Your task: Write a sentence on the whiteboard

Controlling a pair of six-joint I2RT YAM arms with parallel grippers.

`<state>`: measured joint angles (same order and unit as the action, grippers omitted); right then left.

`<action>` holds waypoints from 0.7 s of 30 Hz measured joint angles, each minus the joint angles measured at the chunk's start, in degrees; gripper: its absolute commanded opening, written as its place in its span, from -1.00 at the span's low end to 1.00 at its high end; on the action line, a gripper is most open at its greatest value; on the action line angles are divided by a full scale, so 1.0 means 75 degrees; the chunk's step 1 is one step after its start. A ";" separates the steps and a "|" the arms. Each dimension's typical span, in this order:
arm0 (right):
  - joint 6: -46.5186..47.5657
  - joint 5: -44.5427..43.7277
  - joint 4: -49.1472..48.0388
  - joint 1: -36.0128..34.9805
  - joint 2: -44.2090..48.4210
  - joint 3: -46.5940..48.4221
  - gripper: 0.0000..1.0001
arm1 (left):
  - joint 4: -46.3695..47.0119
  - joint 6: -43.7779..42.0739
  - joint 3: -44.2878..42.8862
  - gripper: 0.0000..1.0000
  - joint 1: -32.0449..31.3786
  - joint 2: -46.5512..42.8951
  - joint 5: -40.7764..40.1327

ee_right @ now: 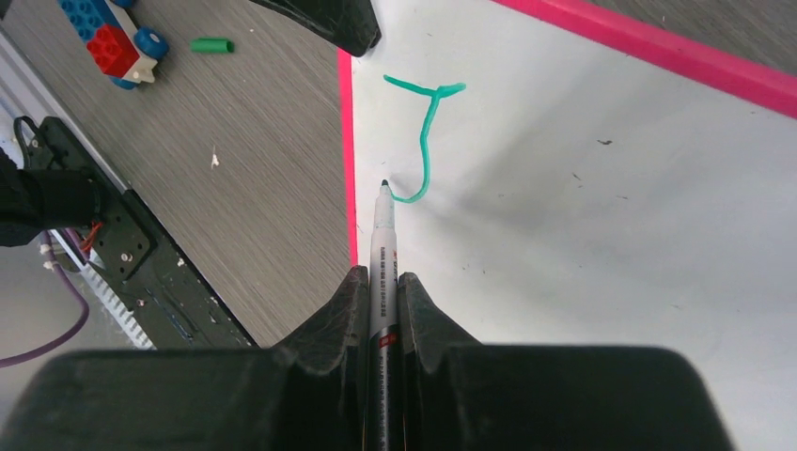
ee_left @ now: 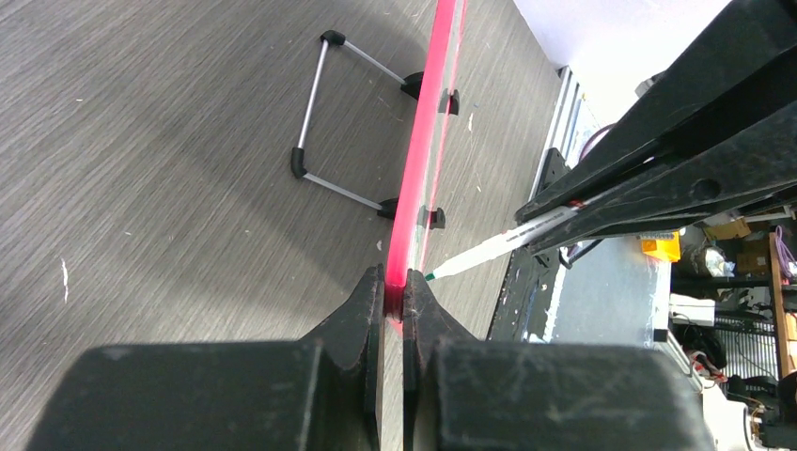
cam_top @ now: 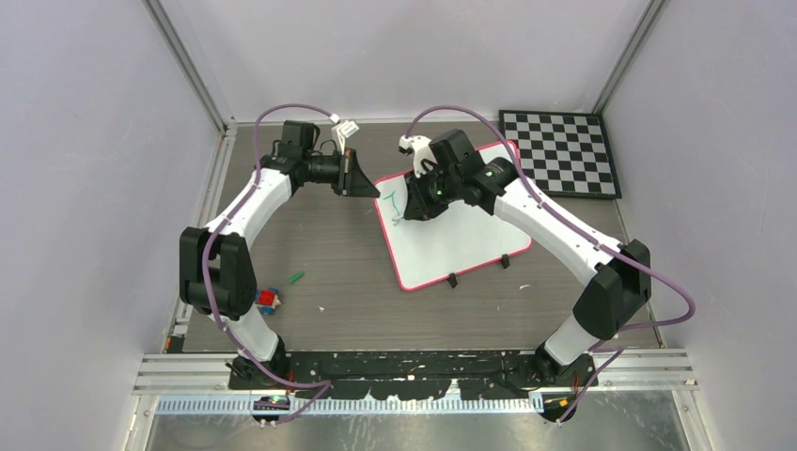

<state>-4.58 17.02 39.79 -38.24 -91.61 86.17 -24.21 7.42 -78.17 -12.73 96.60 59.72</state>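
Observation:
The whiteboard (cam_top: 461,240), white with a pink-red rim, stands tilted on a wire stand at the table's middle. One green letter "J" (ee_right: 425,141) is written near its upper left corner; it shows small in the top view (cam_top: 395,209). My left gripper (cam_top: 368,191) is shut on the board's pink rim (ee_left: 423,160) at that corner. My right gripper (cam_top: 418,202) is shut on a white marker (ee_right: 383,254), whose tip (ee_right: 384,185) is at the board just left of the J's foot. The marker also shows in the left wrist view (ee_left: 493,246).
A black-and-white checkered board (cam_top: 560,150) lies at the back right. A green marker cap (cam_top: 296,277) and a small red-and-blue toy (cam_top: 269,300) lie on the table at the front left. The board's two black clips (cam_top: 477,271) sit on its near edge.

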 measured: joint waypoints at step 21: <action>0.0251 -0.0516 0.0256 0.0329 0.0557 0.0026 -0.99 | -0.0009 -0.0032 0.0000 -1.00 -0.0038 -0.0073 0.0009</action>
<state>-2.70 13.15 41.71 -35.77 -87.44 86.37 -24.27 7.18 -78.17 -13.02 96.05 59.79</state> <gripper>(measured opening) 0.169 0.050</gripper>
